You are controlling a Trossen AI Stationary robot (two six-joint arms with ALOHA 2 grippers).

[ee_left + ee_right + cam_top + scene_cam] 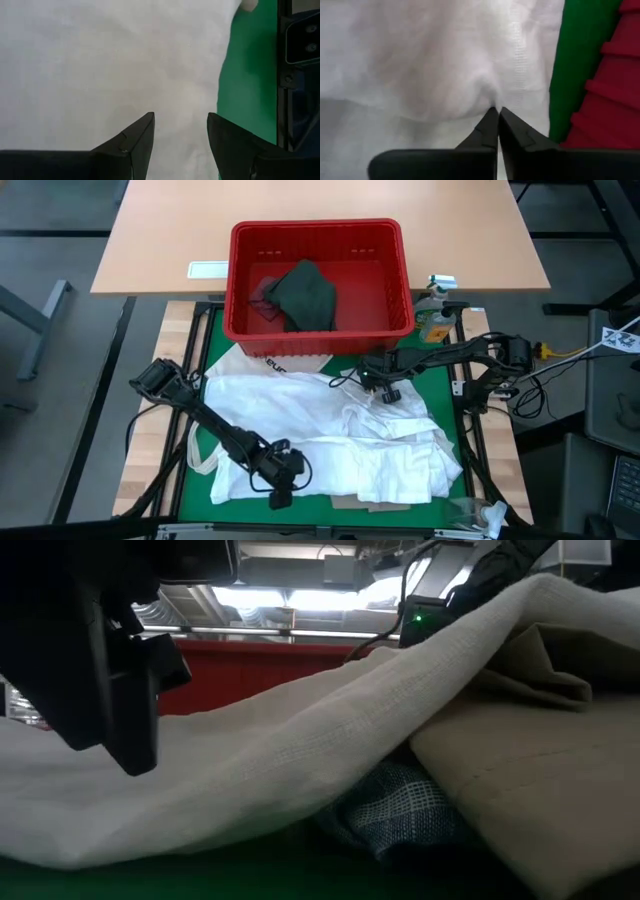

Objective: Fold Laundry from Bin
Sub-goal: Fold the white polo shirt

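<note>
High view: white shirt (330, 445) spread on the green mat (440, 385), just in front of the red bin (320, 238).
Left wrist: left gripper (181, 125) fingers apart over the shirt.
Right wrist: right gripper (498, 117) pinched together on shirt cloth.

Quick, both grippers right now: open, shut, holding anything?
Left gripper: open above the large white shirt, holding nothing.
Right gripper: shut, pinching a fold of the same shirt.
</note>
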